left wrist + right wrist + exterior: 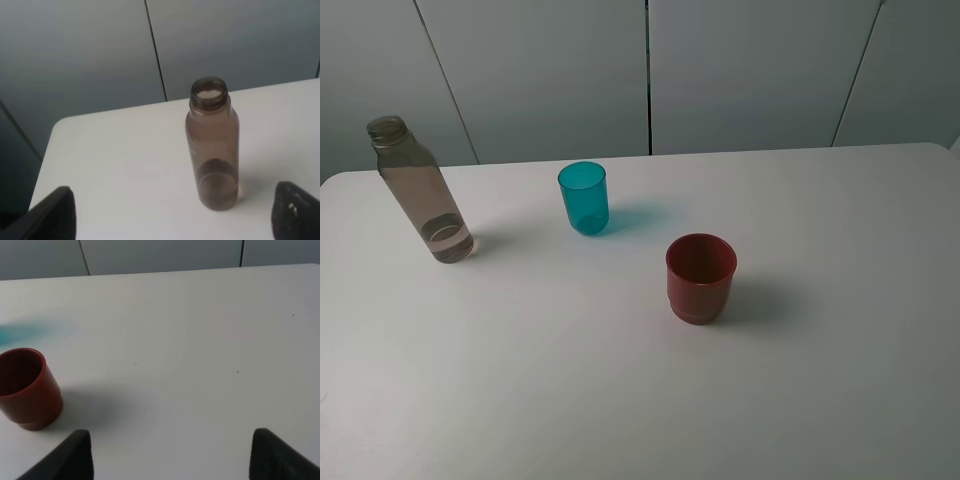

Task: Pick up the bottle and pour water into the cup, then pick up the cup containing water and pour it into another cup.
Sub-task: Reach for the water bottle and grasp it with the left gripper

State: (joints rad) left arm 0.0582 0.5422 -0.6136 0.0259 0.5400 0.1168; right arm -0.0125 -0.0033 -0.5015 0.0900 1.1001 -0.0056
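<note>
bottle (420, 195) is stood upper left | teal cup (584, 198) upper centre | red cup (700, 277) centre | left gripper (175, 216), right gripper (175, 455) are seen spread wide, empty

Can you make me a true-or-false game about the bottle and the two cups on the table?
1. The bottle has no cap on. True.
2. The bottle is full to the top. False: only a little water sits near its bottom.
3. The teal cup is narrower than the red cup. True.
4. The red cup lies on its side. False: it stands upright.
5. The left jaws are squeezing the bottle. False: they are open and apart from it.
</note>
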